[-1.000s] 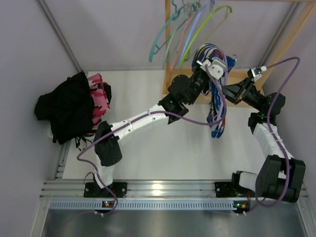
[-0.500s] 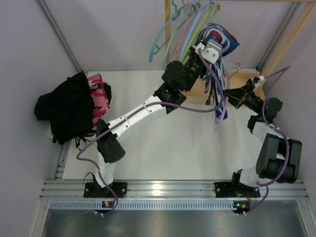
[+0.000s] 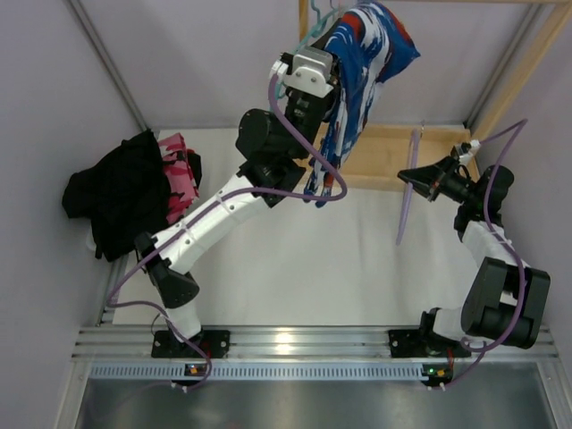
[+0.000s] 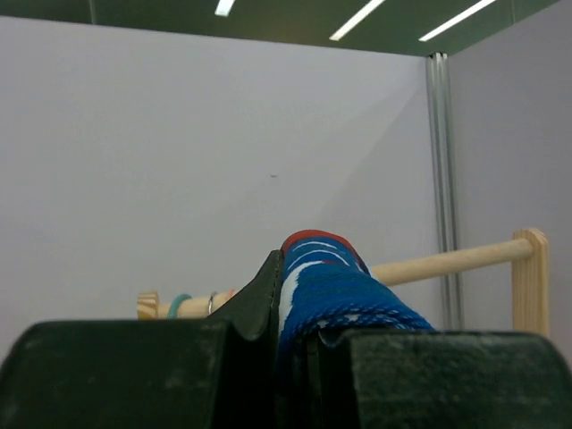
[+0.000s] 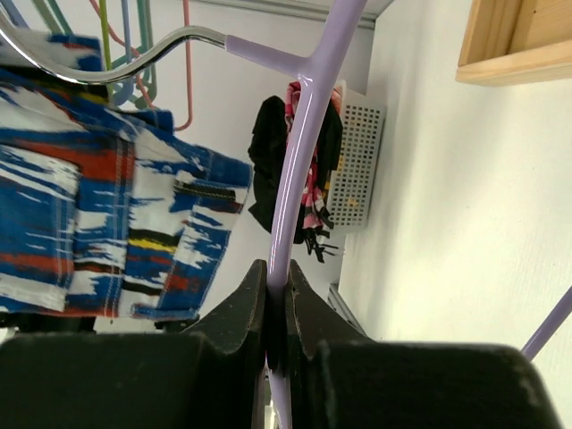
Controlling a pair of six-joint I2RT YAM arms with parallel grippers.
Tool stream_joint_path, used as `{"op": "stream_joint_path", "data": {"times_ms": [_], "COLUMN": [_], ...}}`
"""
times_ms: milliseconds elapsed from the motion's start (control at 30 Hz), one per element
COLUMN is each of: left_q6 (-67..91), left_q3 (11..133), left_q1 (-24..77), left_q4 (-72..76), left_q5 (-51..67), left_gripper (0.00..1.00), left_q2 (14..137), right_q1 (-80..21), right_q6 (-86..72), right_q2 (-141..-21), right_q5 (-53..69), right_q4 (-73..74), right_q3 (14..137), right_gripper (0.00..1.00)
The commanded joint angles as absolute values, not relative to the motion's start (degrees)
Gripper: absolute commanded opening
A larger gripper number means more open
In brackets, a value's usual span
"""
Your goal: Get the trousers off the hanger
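Note:
The blue-and-white patterned trousers (image 3: 368, 49) hang high in the air, bunched in my left gripper (image 4: 286, 308), which is shut on a fold of them (image 4: 332, 279). They are apart from the lilac hanger (image 3: 409, 183), which is bare. My right gripper (image 5: 279, 299) is shut on that hanger's bar (image 5: 302, 143), low at the right beside the wooden rack. In the right wrist view the patterned trousers (image 5: 85, 223) hang to the left of the hanger. The black trousers (image 3: 121, 192) and the pink-red camouflage trousers (image 3: 179, 174) lie heaped at the far left.
A wooden clothes rack (image 3: 384, 152) stands at the back right; its rail (image 4: 447, 259) carries several coloured hangers (image 3: 304, 40). The heaped garments rest in a white perforated basket (image 5: 362, 161). Purple cables loop from both arms.
My left arm has swung up and to the left, carrying the patterned trousers off the lilac hanger. The right gripper has kept hold of the hanger, which now hangs bare.

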State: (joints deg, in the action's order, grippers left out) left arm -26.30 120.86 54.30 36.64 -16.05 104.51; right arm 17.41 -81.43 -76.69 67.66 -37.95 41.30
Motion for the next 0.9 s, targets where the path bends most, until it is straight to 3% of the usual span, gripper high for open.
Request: {"op": "stream_joint_path", "data": {"times_ms": [0, 167, 467, 667, 867], "left_q6": [-17.1, -11.2, -10.9, -16.9, -15.3], "left_q3": [114.2, 97.0, 80.5, 74.1, 70.5], "left_q1": [54.1, 54.4, 55.0, 54.9, 52.0], "left_q4": [38.9, 34.4, 22.9, 21.1, 15.9], "left_q5": [-15.0, -9.5, -16.8, -26.5, -27.8], "left_gripper": [0.00, 0.00, 0.00, 0.00, 0.00], "left_q2": [94.9, 82.9, 71.4, 64.8, 57.9], "right_q1": [18.0, 18.0, 18.0, 17.9, 17.6], "right_q6": [-77.2, -76.4, -71.6, -69.3, -69.1], "right_q2": [-74.8, -74.9, -74.5, -74.4, -75.4], "right_q5": [67.7, 67.6, 67.4, 66.6, 66.4], "right_q4": [-37.7, -36.8, -30.3, -25.2, -24.5], "right_q3": [44.0, 45.1, 47.6, 49.3, 50.7], "right_gripper": [0.00, 0.00, 0.00, 0.00, 0.00]}}
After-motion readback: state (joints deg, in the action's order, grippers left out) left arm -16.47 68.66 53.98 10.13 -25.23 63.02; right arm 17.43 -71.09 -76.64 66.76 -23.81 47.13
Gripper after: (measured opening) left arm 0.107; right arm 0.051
